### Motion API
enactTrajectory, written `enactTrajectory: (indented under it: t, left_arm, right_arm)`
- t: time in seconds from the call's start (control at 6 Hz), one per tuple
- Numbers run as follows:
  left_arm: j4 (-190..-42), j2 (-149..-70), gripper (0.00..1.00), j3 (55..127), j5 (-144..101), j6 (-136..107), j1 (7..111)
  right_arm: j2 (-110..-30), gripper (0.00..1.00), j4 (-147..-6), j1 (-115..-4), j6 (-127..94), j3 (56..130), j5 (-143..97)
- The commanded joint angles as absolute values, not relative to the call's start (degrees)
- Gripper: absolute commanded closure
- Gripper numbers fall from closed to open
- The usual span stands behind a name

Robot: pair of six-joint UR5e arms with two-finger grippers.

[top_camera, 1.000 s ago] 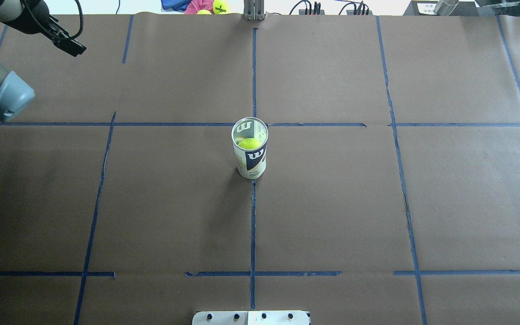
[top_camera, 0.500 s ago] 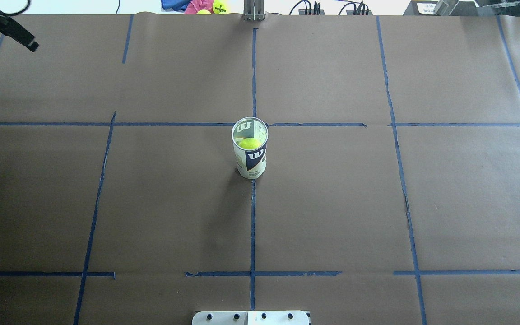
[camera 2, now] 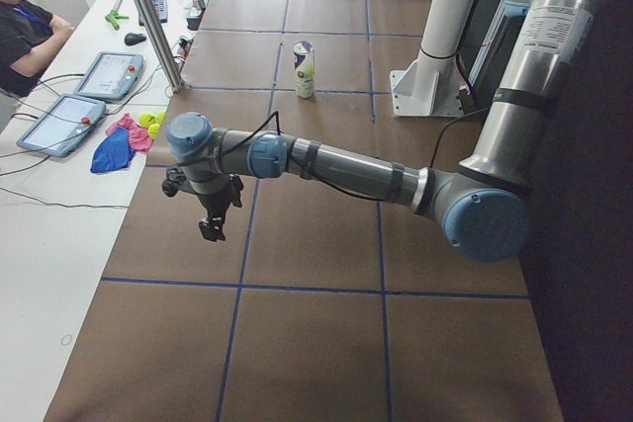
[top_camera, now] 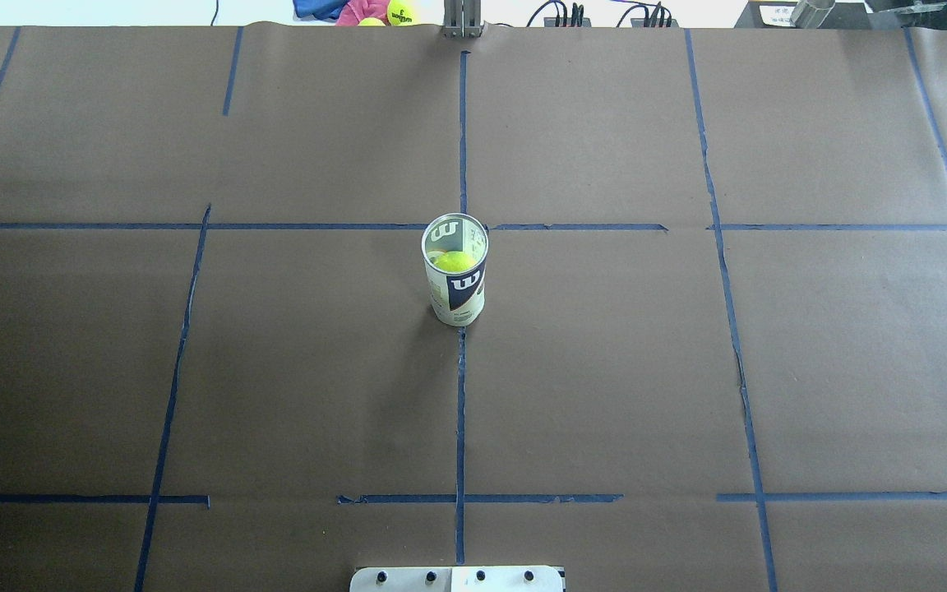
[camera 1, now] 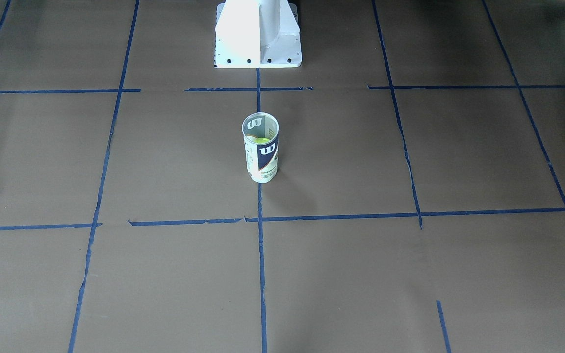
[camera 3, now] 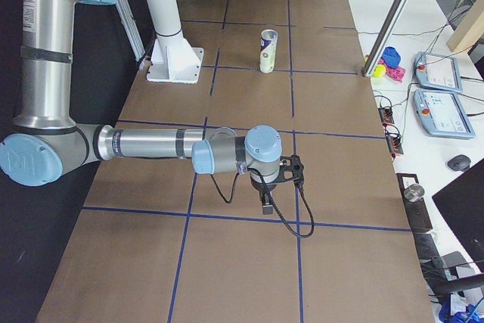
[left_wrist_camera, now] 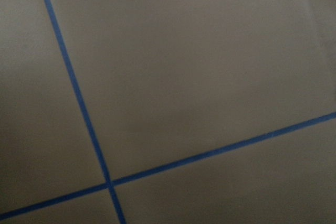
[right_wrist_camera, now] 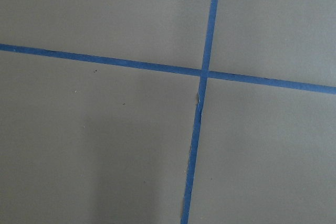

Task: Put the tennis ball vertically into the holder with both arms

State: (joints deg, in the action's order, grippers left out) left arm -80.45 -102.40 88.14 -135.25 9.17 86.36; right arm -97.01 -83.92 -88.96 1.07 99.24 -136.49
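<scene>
The holder (top_camera: 455, 284), a clear can with a navy and white "W" label, stands upright and open-topped at the table's middle; it also shows in the front view (camera 1: 261, 157). A yellow-green tennis ball (top_camera: 453, 262) sits inside it, below the rim. Both arms are away from it, at the table's two ends. My left gripper (camera 2: 213, 224) shows only in the left side view, high over bare paper. My right gripper (camera 3: 267, 203) shows only in the right side view, pointing down. I cannot tell whether either is open or shut. Both wrist views show only brown paper and blue tape.
The white pedestal base (camera 1: 258, 34) stands at the robot's side of the table. Spare tennis balls and pink and blue cloths (top_camera: 371, 11) lie beyond the far edge. A metal post (camera 2: 148, 17), two tablets (camera 2: 109, 74) and a seated operator (camera 2: 25, 17) are at the bench there.
My left arm and gripper have drawn back out of the overhead view past its upper left corner. The holder and the ball inside it have not moved.
</scene>
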Motion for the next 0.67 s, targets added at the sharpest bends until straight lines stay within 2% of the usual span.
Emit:
enactTrajectory:
  t: [0.0, 0.5]
  left_arm:
    - [-81.3, -93.7, 0.00, 90.7, -135.4, 9.8, 88.0]
    - [-81.4, -92.9, 0.00, 91.1, -134.9, 9.7, 88.5]
  right_arm:
    - [-97.0, 0.00, -83.8, -88.9, 1.9, 99.7, -136.5]
    - [-97.7, 0.00, -84.2, -88.9, 1.9, 99.7, -135.8]
